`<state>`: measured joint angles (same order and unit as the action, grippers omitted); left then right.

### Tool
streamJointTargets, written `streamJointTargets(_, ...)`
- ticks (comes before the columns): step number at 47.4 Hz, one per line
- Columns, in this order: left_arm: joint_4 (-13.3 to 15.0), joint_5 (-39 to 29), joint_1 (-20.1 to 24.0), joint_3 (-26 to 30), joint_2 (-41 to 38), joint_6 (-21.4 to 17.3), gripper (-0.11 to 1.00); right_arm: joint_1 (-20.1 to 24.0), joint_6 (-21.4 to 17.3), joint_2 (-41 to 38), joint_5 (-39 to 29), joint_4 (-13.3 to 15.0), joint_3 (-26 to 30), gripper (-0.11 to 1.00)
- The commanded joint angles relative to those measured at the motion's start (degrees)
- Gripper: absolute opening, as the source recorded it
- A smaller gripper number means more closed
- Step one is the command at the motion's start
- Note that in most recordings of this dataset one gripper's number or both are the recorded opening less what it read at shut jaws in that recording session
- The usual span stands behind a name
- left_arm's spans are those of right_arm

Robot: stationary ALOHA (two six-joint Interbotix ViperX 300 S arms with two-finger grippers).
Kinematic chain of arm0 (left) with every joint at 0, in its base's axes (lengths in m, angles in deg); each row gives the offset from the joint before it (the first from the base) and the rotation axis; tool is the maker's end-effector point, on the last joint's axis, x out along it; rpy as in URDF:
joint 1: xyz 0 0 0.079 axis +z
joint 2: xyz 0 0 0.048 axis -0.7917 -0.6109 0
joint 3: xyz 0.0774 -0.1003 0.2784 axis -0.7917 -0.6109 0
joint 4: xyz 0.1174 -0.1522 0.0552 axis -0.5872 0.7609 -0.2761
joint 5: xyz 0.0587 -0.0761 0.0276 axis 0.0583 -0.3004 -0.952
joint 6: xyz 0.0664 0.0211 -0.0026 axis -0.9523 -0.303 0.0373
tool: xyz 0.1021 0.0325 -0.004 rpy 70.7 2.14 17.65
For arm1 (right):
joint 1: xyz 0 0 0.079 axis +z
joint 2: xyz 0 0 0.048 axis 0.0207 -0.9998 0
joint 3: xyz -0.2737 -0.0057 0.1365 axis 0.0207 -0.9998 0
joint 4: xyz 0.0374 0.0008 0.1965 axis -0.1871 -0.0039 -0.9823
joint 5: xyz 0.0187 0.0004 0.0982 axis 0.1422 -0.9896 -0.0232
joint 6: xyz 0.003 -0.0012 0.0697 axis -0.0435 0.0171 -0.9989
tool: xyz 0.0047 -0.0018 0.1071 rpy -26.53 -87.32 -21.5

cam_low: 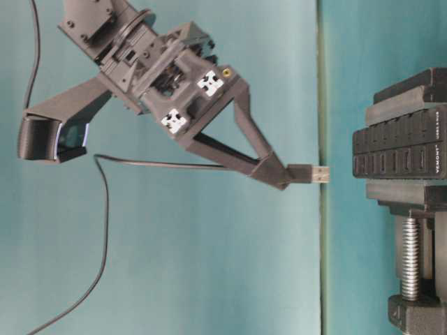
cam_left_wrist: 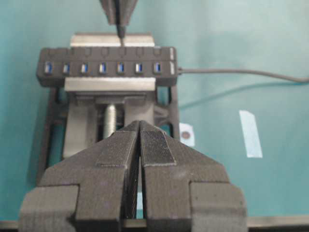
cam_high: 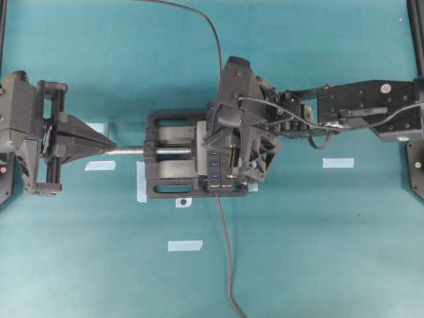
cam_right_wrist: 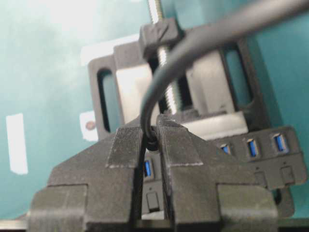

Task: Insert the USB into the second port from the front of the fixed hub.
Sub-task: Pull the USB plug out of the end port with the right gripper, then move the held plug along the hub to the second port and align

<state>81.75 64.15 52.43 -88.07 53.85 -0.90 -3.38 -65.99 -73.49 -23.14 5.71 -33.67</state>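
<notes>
The fixed hub point(cam_left_wrist: 106, 67) is a narrow black strip with a row of blue ports, clamped in the vise point(cam_high: 172, 159). My right gripper point(cam_low: 279, 174) is shut on the USB point(cam_low: 311, 174), whose metal tip points at the hub point(cam_low: 398, 150) across a short gap. In the left wrist view the plug tip point(cam_left_wrist: 121, 31) hangs over the port row, towards the cable end. The right wrist view shows the fingers point(cam_right_wrist: 130, 145) pinching the plug's cable boot, with a blue port point(cam_right_wrist: 148, 168) below. My left gripper point(cam_high: 112, 147) is shut and empty, at the vise screw's end.
The USB's thin cable point(cam_high: 212, 33) runs off the far table edge. The hub's own straighter cable point(cam_high: 225, 252) leads to the near edge. Strips of pale tape point(cam_high: 338, 162) lie on the teal table. The silver screw point(cam_high: 129, 151) sticks out left of the vise.
</notes>
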Motion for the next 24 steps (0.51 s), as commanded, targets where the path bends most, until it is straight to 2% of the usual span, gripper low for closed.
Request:
streamJointTargets(1,-0.09,0.53,0.0,0.62,0.09,0.09,0.0,0.53,-0.7,0.18,0.53,-0.18,0.18,0.07)
streamJointTargets(24,-0.09,0.53,0.0,0.62,0.09,0.09,0.0,1.67,-0.18,-1.41,5.71,0.44,-2.81,0.07)
